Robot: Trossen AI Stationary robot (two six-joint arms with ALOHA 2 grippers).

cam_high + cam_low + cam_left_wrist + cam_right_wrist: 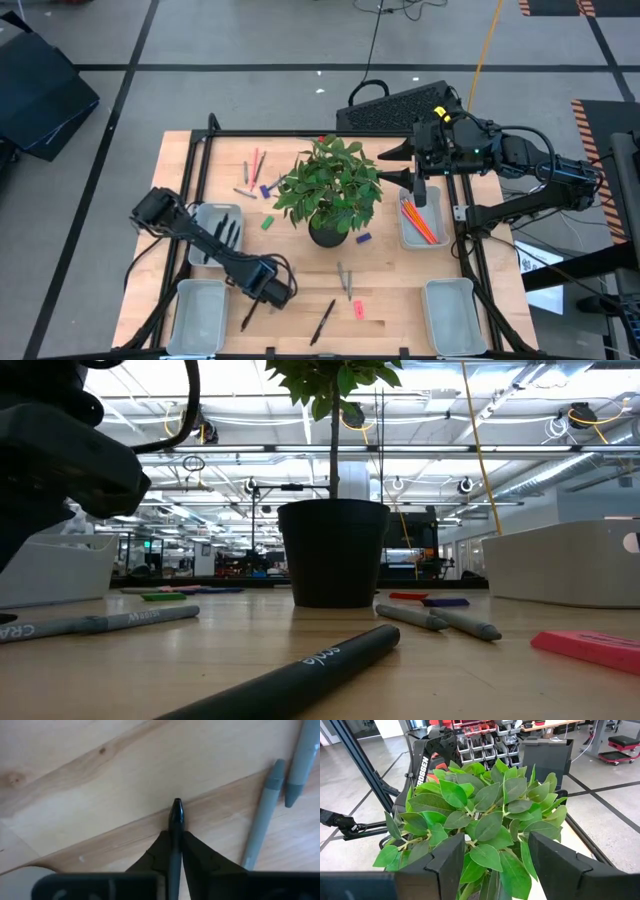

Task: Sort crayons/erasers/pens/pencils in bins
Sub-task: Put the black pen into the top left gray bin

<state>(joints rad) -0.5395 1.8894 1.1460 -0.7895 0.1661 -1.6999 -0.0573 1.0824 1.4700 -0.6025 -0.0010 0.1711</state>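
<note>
The left gripper (268,286) sits low at the table's near edge, to the right of the two left bins, its fingers (197,855) clamped on a black pen (176,837) whose tip pokes out just above the wood. A second pen (322,322) lies free on the table to its right, near a pink eraser (359,310) and two grey crayons (345,278). The far-left bin (214,232) already holds dark pens; the near-left bin (199,312) looks empty. Across the table the right gripper (404,165) hangs with jaws wide apart beside the potted plant (330,190), over the far-right bin (420,222) where orange pencils (418,222) rest. More sticks and erasers (266,223) lie scattered behind the plant. The risk from here looks plain: the pen is pinched near one end, so it could swing or slip on the carry and miss the tray, or land in the wrong one. The right arm, so close to the leaves, could snag the plant and tip it.
</note>
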